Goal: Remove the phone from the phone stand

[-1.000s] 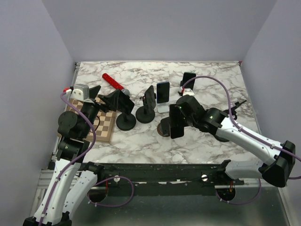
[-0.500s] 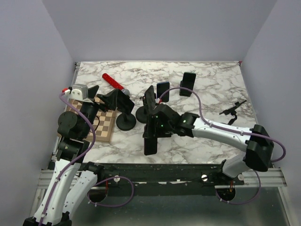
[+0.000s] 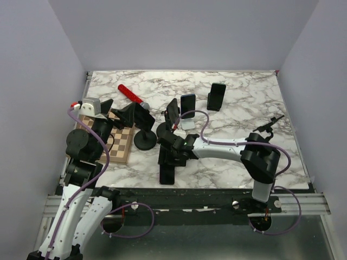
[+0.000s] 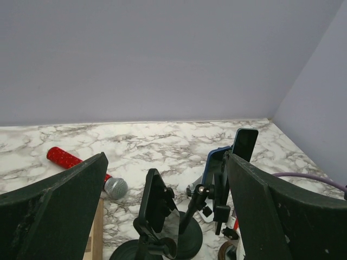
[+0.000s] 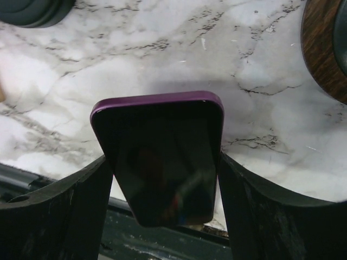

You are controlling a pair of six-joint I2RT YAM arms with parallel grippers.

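Since a second ago your right arm has moved a short way to the left and toward the near edge, and the phone [image 5: 160, 135] has travelled with it. Now the phone hangs close to the near edge, a little left of the middle, with its lower end still over the marble, just short of the dark rail. The right gripper [image 3: 168, 161] holds it by the two long sides, with the jaws spread as wide as the case. Whether it touches the surface, I cannot tell. The phone stand [image 5: 325, 54] shows only its brown round foot, apart from the phone.

Your left gripper [image 4: 165, 162] is spread fully and holds nothing, above the left edge.

Please be careful. The case looks glossy and only its edges are pinched, so I think it can slip. If you release here, it may fall off the edge. The cable [image 3: 203, 124] loops near the blue phone [image 3: 188, 105] and could push it.

I count four phones: the held one, the blue one, a black phone [image 3: 217, 96] toward the far edge and a dark phone [image 3: 172, 111]. There are two black-footed stands [image 3: 145, 142], one microphone [image 3: 130, 95] and one chessboard [image 3: 122, 145].
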